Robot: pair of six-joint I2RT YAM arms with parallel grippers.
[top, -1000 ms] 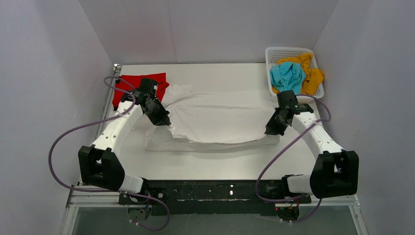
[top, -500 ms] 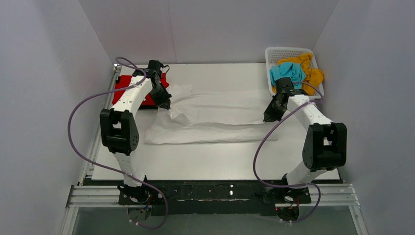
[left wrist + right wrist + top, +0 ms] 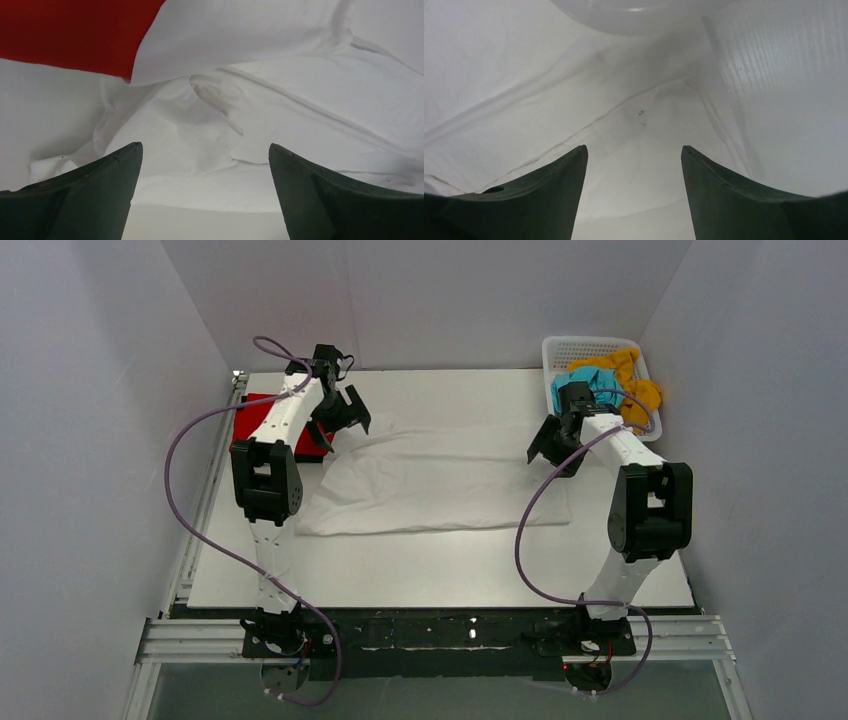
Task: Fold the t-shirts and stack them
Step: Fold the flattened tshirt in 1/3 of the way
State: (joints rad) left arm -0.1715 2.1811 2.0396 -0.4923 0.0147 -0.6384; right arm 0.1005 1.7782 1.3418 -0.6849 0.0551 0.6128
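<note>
White-walled booth (image 3: 450, 300), pale table (image 3: 440, 570): both arms over the white t-shirt (image 3: 440, 480).
Left gripper (image 3: 205, 150) and right gripper (image 3: 634, 150) gape empty above its far corners; red t-shirt (image 3: 245, 425) at its left, basket (image 3: 590, 343) of shirts (image 3: 642, 398) beyond its right.

Each arm, left arm (image 3: 285, 420) and right arm (image 3: 617, 440), is built from white link shells joined by boxy black joint housings (image 3: 265, 480). A purple cable (image 3: 168, 460) is routed along each arm. Both bases are bolted to a black plate (image 3: 440, 628) at the lower centre of the frame. The left gripper (image 3: 205, 150) and right gripper (image 3: 634, 150) carry dark, matte, wedge-shaped fingers (image 3: 90, 195).
</note>
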